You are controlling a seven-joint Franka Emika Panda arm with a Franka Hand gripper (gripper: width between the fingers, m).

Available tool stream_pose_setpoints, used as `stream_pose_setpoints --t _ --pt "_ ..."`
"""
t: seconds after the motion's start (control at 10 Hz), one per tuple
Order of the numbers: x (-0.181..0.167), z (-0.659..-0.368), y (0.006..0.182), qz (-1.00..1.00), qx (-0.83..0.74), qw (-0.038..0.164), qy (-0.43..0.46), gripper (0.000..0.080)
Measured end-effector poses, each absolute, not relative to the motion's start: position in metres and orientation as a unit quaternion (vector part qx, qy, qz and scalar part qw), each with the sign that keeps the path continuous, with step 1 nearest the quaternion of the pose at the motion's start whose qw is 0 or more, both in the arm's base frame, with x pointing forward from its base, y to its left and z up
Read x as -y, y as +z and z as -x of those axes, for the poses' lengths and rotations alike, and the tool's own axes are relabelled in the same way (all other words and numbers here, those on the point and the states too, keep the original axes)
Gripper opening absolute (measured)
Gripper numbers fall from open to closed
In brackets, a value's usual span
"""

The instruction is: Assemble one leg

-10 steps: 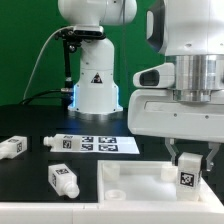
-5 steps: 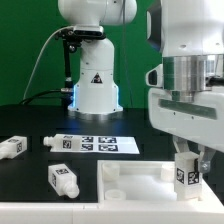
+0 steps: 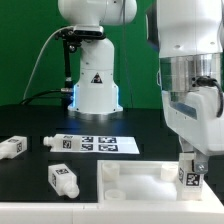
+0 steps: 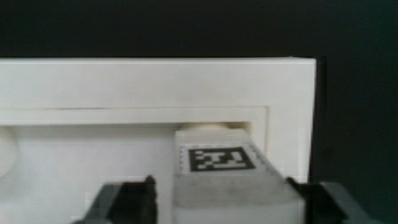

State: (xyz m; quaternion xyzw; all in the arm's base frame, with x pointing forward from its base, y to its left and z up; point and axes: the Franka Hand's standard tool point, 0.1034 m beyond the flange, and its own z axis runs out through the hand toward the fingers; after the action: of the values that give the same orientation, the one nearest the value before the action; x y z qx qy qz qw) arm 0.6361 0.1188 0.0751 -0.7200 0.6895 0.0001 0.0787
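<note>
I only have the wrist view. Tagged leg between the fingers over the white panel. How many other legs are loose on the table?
Observer: Three loose legs show in the exterior view, one near the panel's corner on that view's left, one at the marker board's left end, one at the left edge.
Operator: Marker board visible?
Observer: Yes, the marker board lies flat behind the panel, before the robot base.
Operator: Where over the panel is the hand?
Observer: The hand has just let go of its leg, which stands upright at the panel's right end.
</note>
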Motion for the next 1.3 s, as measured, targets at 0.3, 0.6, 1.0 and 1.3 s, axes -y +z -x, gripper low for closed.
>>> stream_pose_setpoints --t 0.3,0.6,1.0,1.3 --pt "-0.12 -0.633 0.074 0.85 -0.522 0.071 -0.01 0.0598" --pt "-0.111 -0.631 0.073 0.928 -0.367 0.067 -0.001 0.0646" --pt "-0.108 -0.631 0.073 0.972 -0.228 0.058 -0.014 0.0649" --pt "-0.104 -0.638 0.076 0.997 -0.025 0.047 -0.057 0.0649"
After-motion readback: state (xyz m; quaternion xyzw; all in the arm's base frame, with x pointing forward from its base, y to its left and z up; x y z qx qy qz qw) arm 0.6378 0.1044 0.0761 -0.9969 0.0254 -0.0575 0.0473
